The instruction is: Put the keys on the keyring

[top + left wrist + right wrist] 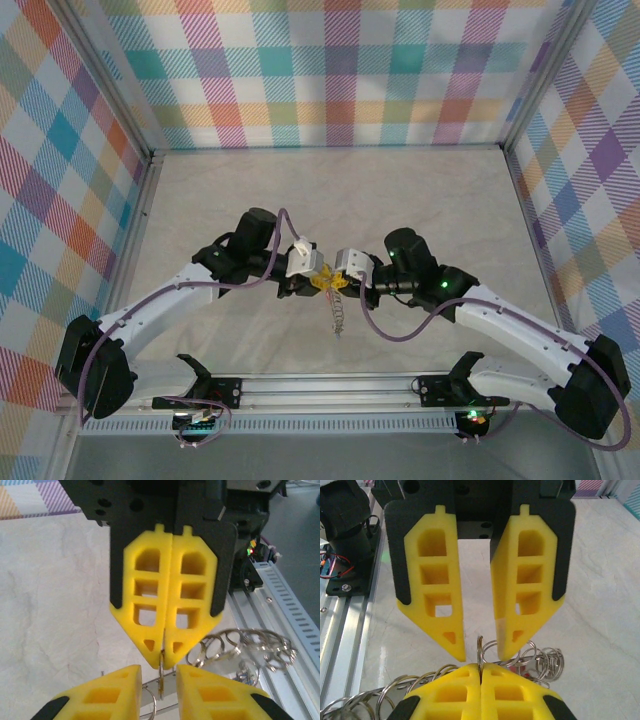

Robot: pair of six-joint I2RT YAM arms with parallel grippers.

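the keyring (pixel 479 645) stands edge-up between my two hands at mid-bench (pixel 420 200), its chain (pixel 338 318) trailing toward me. my right hand (pixel 162 664) is clamped shut on the ring to steady it. my left hand (pixel 481 656) waits partly open astride the rim, gripping nothing.

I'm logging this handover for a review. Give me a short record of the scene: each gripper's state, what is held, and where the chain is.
right gripper: shut, fingers pinching the keyring
left gripper: open, one finger on each side of the keyring, facing the right gripper
keyring: thin loop, edge-on between the two grippers
chain: linked rings trailing from the keyring toward the arms' bases; cannot tell if it rests on the table
table: pale marbled surface
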